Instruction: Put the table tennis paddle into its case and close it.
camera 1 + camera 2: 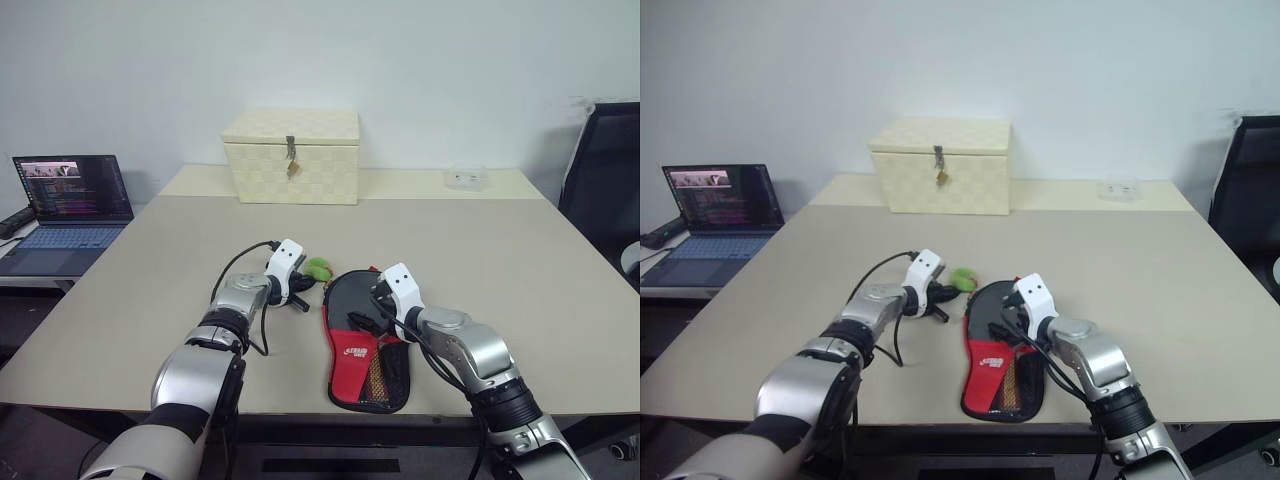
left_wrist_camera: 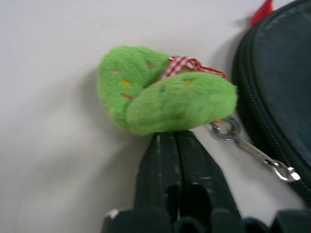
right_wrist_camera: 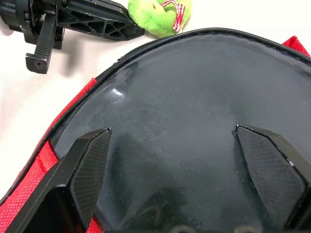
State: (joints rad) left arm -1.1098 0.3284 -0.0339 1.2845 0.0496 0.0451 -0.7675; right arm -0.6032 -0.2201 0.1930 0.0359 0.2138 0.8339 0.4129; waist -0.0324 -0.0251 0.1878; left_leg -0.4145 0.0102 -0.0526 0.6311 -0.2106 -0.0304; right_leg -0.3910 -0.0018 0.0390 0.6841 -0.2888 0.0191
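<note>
Clearly the case lay flat on the table, well in front of the cream latched box, its long axis running from the round head nearest the box to the narrow neck at the table's near edge. Its red panel and mesh pocket sat toward that near end. Through the right wrist view a smooth black round surface filled the head; it looked like the case's own cover, and no paddle could be made out.

The right gripper hung over that head with its fingers spread wide, holding nothing. The left gripper, on the side of the case's head away from the right arm, had its fingers pressed together at the base of the green plush zipper tag, seemingly pinching it.

Judged by its look, the fabric pouch would be soft, light and prone to sliding or bunching when the zip was pulled, so the head wanted pinning down. The plush tag would squash readily; a firmer hold probably lay near its metal ring.
</note>
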